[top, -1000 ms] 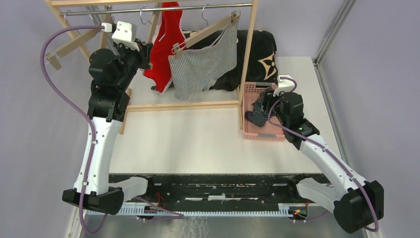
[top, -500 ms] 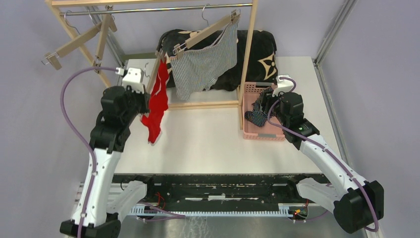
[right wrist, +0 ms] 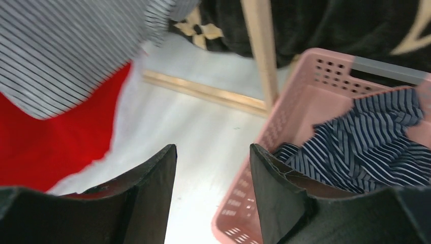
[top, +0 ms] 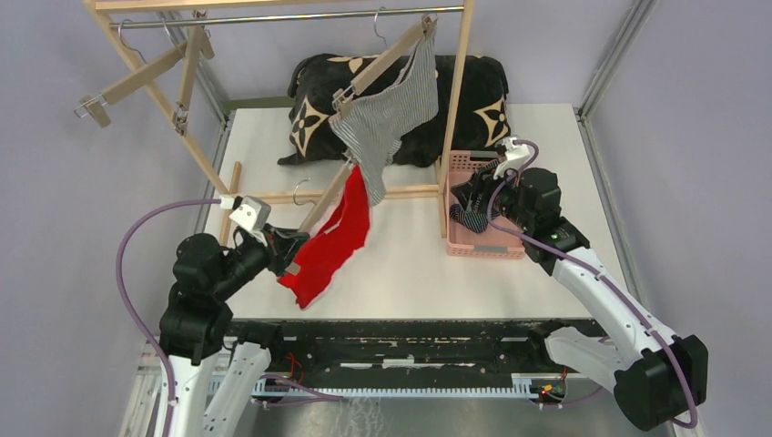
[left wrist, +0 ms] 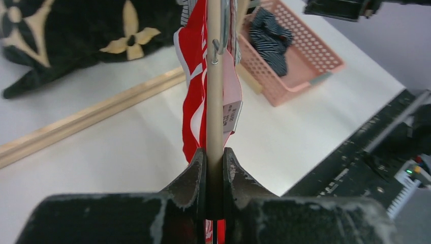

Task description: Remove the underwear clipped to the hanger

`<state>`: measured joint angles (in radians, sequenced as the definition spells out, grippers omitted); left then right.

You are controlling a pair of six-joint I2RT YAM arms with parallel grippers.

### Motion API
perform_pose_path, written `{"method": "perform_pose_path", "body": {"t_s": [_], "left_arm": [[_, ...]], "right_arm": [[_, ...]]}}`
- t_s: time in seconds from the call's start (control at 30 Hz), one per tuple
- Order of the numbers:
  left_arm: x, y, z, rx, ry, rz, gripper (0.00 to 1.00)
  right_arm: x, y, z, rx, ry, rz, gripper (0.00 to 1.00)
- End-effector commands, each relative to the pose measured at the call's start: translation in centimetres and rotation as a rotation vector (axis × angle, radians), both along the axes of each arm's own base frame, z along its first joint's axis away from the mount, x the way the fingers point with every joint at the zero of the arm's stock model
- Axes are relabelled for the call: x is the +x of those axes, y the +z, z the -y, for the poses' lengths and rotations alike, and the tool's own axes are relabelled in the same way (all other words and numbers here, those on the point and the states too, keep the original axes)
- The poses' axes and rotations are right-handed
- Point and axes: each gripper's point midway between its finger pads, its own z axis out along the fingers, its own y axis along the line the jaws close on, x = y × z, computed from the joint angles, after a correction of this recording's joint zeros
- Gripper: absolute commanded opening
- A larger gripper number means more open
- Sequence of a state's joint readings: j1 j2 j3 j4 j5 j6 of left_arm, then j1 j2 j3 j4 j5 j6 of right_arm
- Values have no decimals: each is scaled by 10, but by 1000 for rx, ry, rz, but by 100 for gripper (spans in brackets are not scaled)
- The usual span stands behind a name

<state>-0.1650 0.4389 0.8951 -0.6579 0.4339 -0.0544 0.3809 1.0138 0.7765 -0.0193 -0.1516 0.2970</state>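
Observation:
My left gripper (top: 284,252) is shut on the end of a wooden hanger (top: 326,206), held well above the table. The red underwear (top: 333,240) hangs clipped to it. In the left wrist view the hanger bar (left wrist: 214,96) sits between my fingers (left wrist: 195,173), with the red cloth (left wrist: 190,81) along it. The grey-and-white pinstriped underwear (top: 387,114) is clipped to a hanger on the rail. The navy striped underwear (top: 472,215) lies in the pink basket (top: 487,244). My right gripper (right wrist: 212,150) is open and empty over the basket's left edge (right wrist: 284,122).
A wooden rack (top: 460,91) with a base bar (top: 401,193) stands across the back. A bare hanger (top: 137,77) hangs at its left. A black floral cushion (top: 473,91) lies behind. The black near-edge rail (top: 382,337) runs along the front.
My left arm has taken the hanger with the red underwear off the rail and brought it down toward the near edge. The pinstriped pair swung. The right gripper barely moved.

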Motion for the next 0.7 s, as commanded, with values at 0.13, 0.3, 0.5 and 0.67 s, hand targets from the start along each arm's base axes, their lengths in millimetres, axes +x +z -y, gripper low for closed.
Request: {"method": "perform_pose_path", "body": {"t_s": [0.13, 0.3, 0.5, 0.67], "left_arm": [[-56, 28, 38, -123, -288, 16, 3], [-81, 27, 52, -202, -411, 33, 3], [-88, 6, 58, -237, -464, -30, 3], [-83, -6, 58, -247, -455, -59, 3]], "right_arm": [[-11, 83, -38, 159, 183, 142, 63], [-19, 102, -57, 203, 287, 152, 63], [-44, 140, -70, 286, 420, 206, 63], [-72, 168, -78, 359, 535, 259, 65]]}}
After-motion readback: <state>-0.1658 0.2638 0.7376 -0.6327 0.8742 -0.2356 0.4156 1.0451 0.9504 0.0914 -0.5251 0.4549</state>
